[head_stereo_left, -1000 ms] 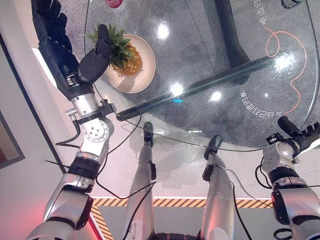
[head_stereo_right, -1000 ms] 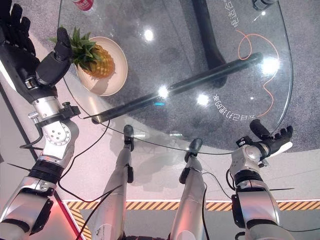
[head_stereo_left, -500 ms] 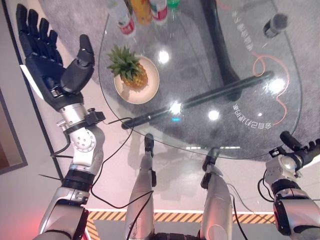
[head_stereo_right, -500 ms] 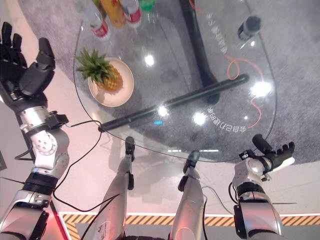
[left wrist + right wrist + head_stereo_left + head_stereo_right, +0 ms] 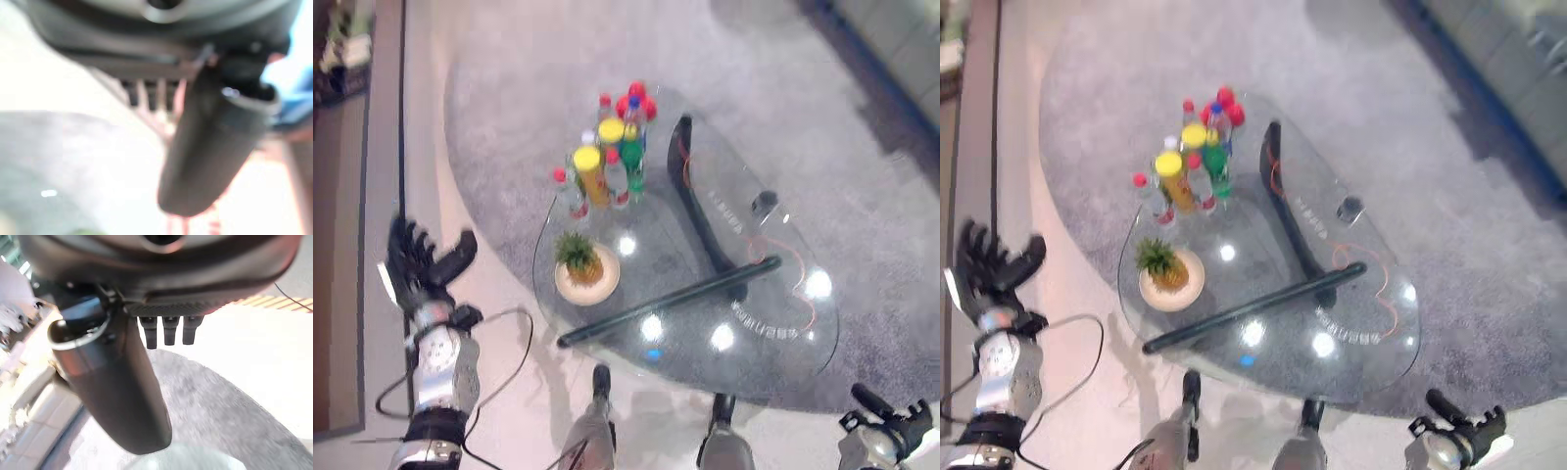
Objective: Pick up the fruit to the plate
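A small pineapple (image 5: 580, 260) with green leaves stands upright on a round beige plate (image 5: 603, 287) near the left edge of the oval glass table (image 5: 734, 323). My left hand (image 5: 419, 271) is off the table's left side, well apart from the plate, its fingers spread straight and holding nothing. My right hand (image 5: 899, 431) is at the lower right, beyond the table's near edge, with fingers relaxed and nothing in them. In the wrist views each hand's thumb (image 5: 210, 147) (image 5: 115, 391) stands straight out.
Several bottles with red, yellow and green caps (image 5: 607, 162) cluster at the table's far left end, just beyond the plate. A dark bar (image 5: 675, 299) of the table frame runs under the glass. Grey carpet (image 5: 803, 117) surrounds the table.
The camera has pulled far back and up, so the whole table now appears small. My left hand has drawn away from the pineapple to the table's left. The pineapple stays on the plate.
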Robot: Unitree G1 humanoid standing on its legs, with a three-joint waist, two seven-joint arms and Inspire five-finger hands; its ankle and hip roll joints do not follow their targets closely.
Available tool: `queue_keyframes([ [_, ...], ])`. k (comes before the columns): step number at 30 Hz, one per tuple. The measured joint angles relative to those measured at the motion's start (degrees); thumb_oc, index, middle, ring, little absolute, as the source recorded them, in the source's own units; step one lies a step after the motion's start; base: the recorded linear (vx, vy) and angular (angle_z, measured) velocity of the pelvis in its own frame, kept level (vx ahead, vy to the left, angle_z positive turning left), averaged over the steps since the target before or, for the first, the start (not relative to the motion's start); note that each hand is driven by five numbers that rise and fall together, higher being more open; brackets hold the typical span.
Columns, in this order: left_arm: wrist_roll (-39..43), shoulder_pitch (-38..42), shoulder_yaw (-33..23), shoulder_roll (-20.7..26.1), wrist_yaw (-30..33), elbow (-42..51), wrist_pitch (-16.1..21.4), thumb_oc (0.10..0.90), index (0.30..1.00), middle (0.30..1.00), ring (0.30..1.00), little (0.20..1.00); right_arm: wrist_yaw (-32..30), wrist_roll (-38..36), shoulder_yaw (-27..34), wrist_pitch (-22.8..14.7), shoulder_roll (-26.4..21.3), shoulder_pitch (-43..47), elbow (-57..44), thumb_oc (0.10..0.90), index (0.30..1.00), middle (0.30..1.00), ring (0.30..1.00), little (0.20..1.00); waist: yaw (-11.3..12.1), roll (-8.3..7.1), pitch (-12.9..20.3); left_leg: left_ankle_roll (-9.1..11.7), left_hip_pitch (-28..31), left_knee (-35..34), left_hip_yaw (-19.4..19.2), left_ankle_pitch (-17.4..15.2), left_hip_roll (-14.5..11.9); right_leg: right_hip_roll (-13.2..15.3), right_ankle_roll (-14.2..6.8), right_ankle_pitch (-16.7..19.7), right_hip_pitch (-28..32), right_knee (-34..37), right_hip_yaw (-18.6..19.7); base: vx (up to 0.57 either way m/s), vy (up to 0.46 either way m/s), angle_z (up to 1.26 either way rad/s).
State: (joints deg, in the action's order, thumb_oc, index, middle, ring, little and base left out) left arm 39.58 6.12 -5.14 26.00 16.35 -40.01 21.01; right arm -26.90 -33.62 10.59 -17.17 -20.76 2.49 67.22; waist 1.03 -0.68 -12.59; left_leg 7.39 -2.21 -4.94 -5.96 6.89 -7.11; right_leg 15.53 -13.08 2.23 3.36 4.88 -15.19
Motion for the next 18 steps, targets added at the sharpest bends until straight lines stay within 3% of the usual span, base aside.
queue_keyframes([
  [3,-0.62,-2.52,0.61,-2.41,-2.09,-9.67,-2.75,0.8,0.9,0.9,0.9,0.9,3.09,2.3,-2.31,1.95,1.56,-1.64,4.34,0.8,0.9,0.9,0.9,0.9,-0.84,-1.18,4.54,0.26,1.55,-0.37,-0.44,-0.79,-0.6,-0.48,0.43,-0.66,1.41,0.01,0.11,0.13,0.007,-0.04],
  [7,-5.92,-4.34,1.94,-3.18,-2.67,-19.0,-4.88,0.8,0.9,0.9,0.9,0.9,5.94,5.02,-3.6,4.77,2.05,-4.33,6.46,0.8,0.9,0.9,0.9,0.9,-1.35,-1.48,6.6,0.11,3.26,-0.43,-1.21,-1.3,-0.82,-0.51,0.81,-0.94,2.72,0.04,0.7,0.09,0.004,-0.07],
  [13,-17.42,-6.1,7.01,-3.25,-6.32,-26.79,-6.96,0.8,0.9,0.9,0.9,0.9,10.06,8.74,-6.37,11.3,1.78,-7.66,7.93,0.8,0.9,0.9,0.9,0.9,-1.62,0.54,9.31,0.21,4.19,-0.44,-4.25,-1.37,-1.78,-0.61,1.0,-0.87,2.73,0.35,1.59,0.02,0.021,-0.11],
  [18,-23.51,-6.64,10.84,-5.28,-10.67,-29.87,-9.87,0.8,0.9,0.9,0.9,0.9,15.01,11.28,-9.1,16.37,1.54,-7.67,10.41,0.8,0.9,0.9,0.9,0.9,-2.52,1.57,10.53,0.22,4.21,-0.43,-4.47,-1.34,-1.88,-0.68,0.97,-0.9,2.55,0.31,1.59,0.0,0.005,-0.02],
])
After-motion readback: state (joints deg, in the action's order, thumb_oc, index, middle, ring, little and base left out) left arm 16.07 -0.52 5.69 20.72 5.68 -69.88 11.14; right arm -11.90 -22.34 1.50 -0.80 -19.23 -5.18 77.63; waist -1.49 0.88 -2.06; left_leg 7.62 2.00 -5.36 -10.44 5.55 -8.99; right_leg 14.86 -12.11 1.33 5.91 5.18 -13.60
